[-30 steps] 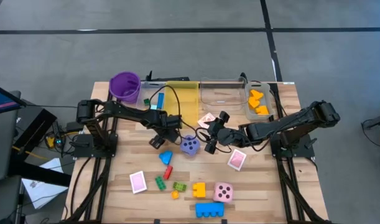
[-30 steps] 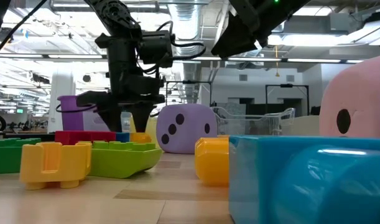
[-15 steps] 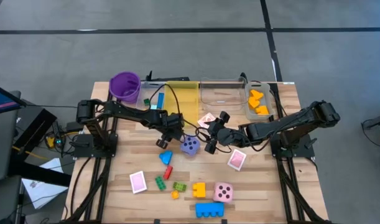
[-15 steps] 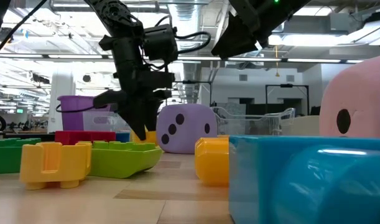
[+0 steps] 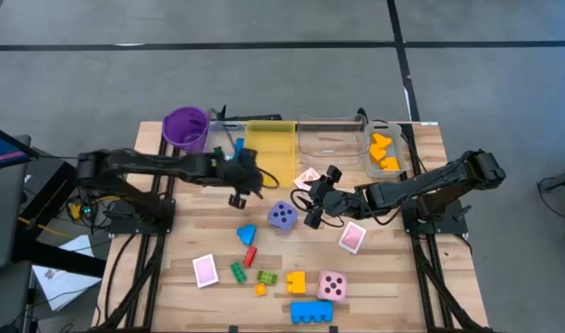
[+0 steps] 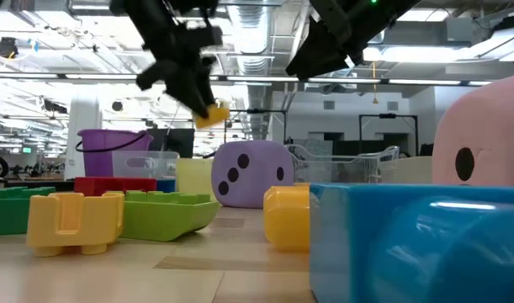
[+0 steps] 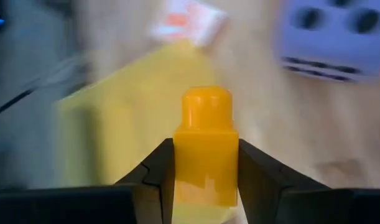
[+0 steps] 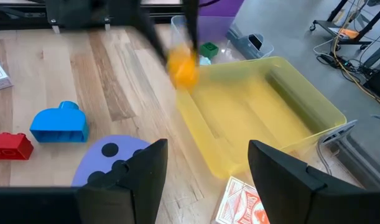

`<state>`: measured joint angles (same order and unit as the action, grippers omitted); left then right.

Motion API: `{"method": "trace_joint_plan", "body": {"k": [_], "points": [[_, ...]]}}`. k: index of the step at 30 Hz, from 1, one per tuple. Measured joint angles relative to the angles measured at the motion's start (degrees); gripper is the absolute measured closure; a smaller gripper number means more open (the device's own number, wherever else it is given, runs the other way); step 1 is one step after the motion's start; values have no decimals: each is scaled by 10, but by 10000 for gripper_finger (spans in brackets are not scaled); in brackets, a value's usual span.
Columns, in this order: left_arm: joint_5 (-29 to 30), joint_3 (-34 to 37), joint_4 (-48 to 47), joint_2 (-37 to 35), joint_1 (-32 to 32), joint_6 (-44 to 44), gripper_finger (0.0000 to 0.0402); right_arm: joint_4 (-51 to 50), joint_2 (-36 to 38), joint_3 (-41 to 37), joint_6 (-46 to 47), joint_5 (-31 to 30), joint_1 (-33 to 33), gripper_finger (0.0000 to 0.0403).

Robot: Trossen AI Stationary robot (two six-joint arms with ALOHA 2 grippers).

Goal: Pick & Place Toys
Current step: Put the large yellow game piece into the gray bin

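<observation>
Two arms are over the table, and we see the left gripper [image 5: 238,190] just left of centre in the high view, at the near edge of the yellow bin [image 5: 271,153]. In the left wrist view its fingers [image 7: 153,171] pinch a small yellow-orange brick [image 7: 205,146] from both sides, the stud pointing away from the wrist. In the low view that brick [image 6: 210,112] hangs clear of the table in the upper left of the frame, above the purple die [image 6: 250,173].

The right gripper [image 5: 312,208] sits at the centre of the high view, just right of the purple die [image 5: 282,216]. Its fingers [image 8: 143,171] stand apart with nothing between them, and through the gap we look onto the yellow bin [image 8: 264,115].

Most toys lie in the lower middle of the high view: a blue brick [image 5: 246,234] and a red brick [image 5: 250,254] below the purple die, a green brick [image 5: 238,270], a yellow brick [image 5: 295,281], a pink die [image 5: 332,285] and a large blue brick [image 5: 311,312] at the bottom. One pink-backed card [image 5: 204,270] lies lower left, another card [image 5: 352,238] just below the right gripper, and a third card [image 5: 307,177] lies face up just right of the yellow bin.

Along the top of the table [image 5: 171,259] stand a purple cup [image 5: 186,129], a clear bin [image 5: 331,141] and a small clear tray [image 5: 384,153] holding orange pieces.
</observation>
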<state>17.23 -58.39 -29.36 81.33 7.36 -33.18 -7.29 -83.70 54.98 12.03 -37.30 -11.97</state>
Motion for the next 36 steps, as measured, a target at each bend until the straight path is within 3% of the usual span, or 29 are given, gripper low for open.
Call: {"method": "trace_joint_plan", "body": {"k": [5, 9, 15, 21, 30, 36], "points": [[86, 0, -34, -79, 32, 90, 289, 2, 0, 0, 0, 0, 0, 186], [87, 0, -65, -108, 81, 192, 289, 3, 0, 0, 0, 0, 0, 186], [18, 1, -33, -104, 137, 217, 289, 6, 0, 0, 0, 0, 0, 186], [-92, 0, 120, -41, 165, 232, 289, 11, 0, 0, 0, 0, 8, 186], [-153, -8, 413, 104, 173, 232, 289, 23, 0, 0, -3, -3, 8, 186], [-232, -30, 441, 149, 169, 235, 289, 4, 0, 0, -21, -47, 8, 186]]}}
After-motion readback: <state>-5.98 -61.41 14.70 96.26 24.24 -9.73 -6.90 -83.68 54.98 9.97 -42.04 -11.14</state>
